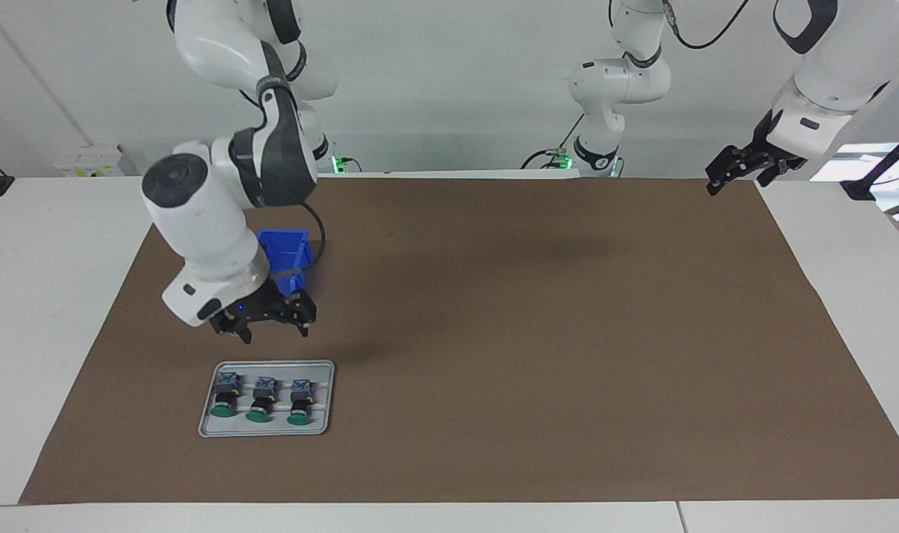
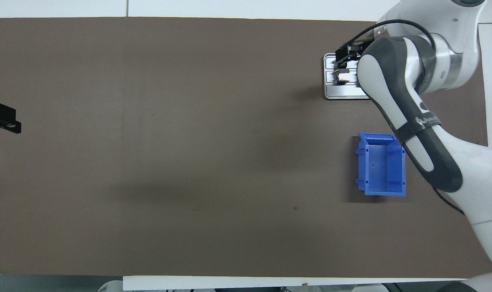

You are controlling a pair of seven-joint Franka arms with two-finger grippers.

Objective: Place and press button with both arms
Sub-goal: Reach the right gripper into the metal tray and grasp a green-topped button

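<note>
The right end effector point(image 1: 272, 326) hangs released above the mat point(image 1: 494, 333), over the tray point(image 1: 212, 426); three buttons point(image 1: 261, 400) lie in the tray. The left end effector point(image 1: 738, 174), also released, waits over the bench's point(image 1: 49, 296) left-arm end.

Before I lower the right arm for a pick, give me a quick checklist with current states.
1. Right claw open and empty: ok.
2. Right claw up above the brown mat, over the grey metal tray: ok.
3. Three green-capped push-buttons lying in a row in the tray: ok.
4. Claw centred over one button: cannot tell.
5. Blue plastic bin empty: ok.
6. Left claw waiting at its end: ok.
</note>
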